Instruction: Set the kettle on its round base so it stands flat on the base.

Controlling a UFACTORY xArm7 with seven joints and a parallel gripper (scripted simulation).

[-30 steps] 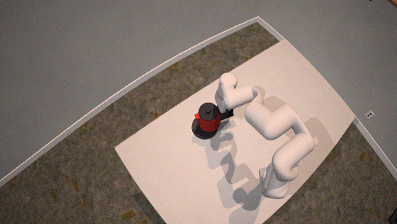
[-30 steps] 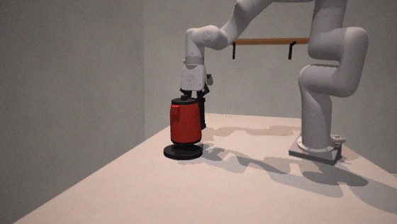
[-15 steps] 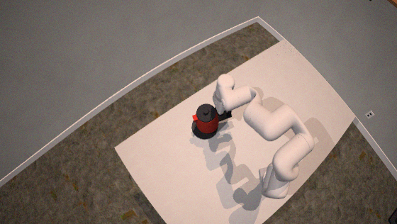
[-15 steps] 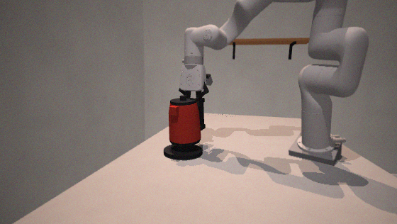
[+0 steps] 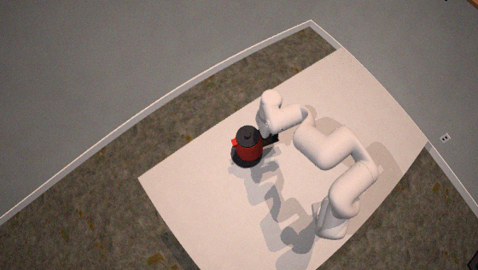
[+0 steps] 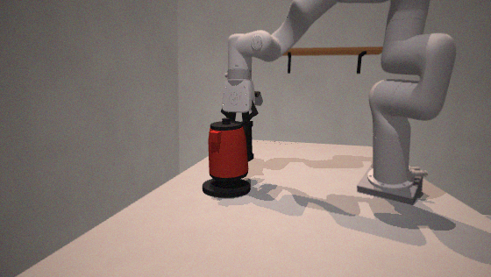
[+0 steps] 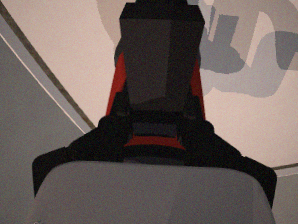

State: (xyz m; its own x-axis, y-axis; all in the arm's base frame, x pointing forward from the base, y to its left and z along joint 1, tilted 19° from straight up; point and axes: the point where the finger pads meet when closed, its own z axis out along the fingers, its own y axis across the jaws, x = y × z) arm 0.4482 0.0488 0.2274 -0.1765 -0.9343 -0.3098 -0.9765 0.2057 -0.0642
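The red kettle (image 6: 227, 151) with a black lid and knob is held upright just above its black round base (image 6: 226, 188) near the table's left edge. It also shows from above in the top view (image 5: 248, 145), over the base (image 5: 245, 161). My gripper (image 6: 243, 117) comes down from above and is shut on the kettle's black handle (image 6: 249, 140) behind the body. In the wrist view the handle bar (image 7: 160, 56) runs away from the fingers, with red body showing on both sides. The stud is hidden under the kettle.
The arm's base (image 6: 391, 184) is bolted to the table at the right. A wooden rail with two black hooks (image 6: 333, 52) hangs on the back wall. The table's left edge (image 6: 131, 206) lies close to the kettle.
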